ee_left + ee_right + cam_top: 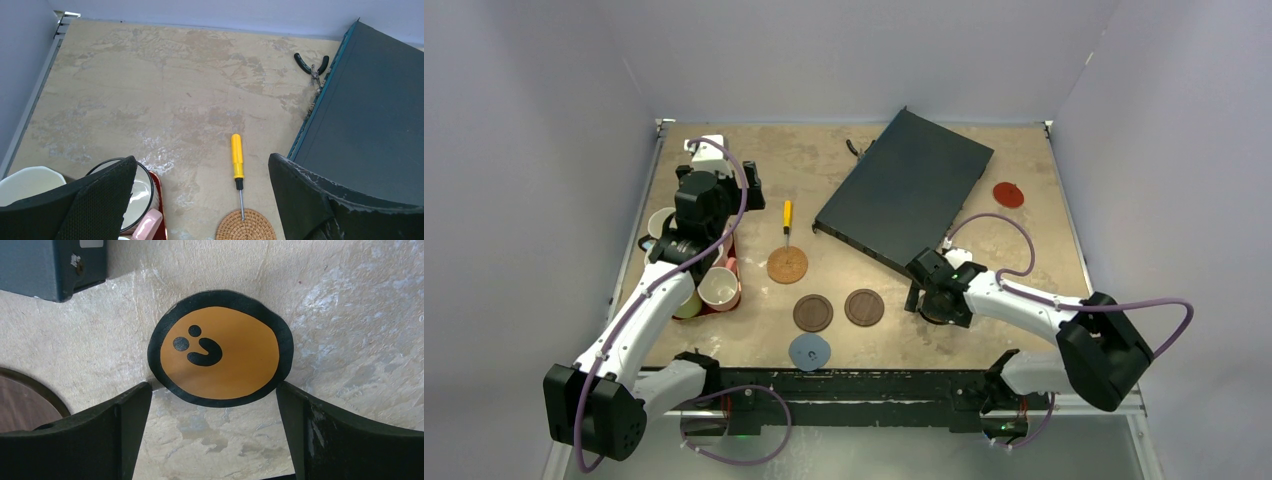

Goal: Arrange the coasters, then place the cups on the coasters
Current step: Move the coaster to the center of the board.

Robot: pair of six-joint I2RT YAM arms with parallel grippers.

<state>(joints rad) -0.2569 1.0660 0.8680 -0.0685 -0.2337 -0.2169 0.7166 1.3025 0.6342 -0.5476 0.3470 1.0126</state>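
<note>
While both arms reach over the table (754,150), I see the dark case (904,190) lying askew at the far middle. The left gripper (202,165) hangs at the far left with its jaws spread wide and nothing between them, over the red tray (731,268) where the cups (719,287) crowd together. The right gripper (214,390) is low by the case's near corner, jaws wide apart and gripping nothing. The orange coaster (220,352) lies flat on the table just past its fingertips. The cork coaster (787,264) sits near the middle, two brown coasters (813,313) side by side nearer me, and the blue-grey coaster (809,351) at the near edge. The red coaster (1008,194) is alone at the far right. A yellow screwdriver (787,218) touches the cork with its tip, and pliers (312,65) lie against the case's far edge.
</note>
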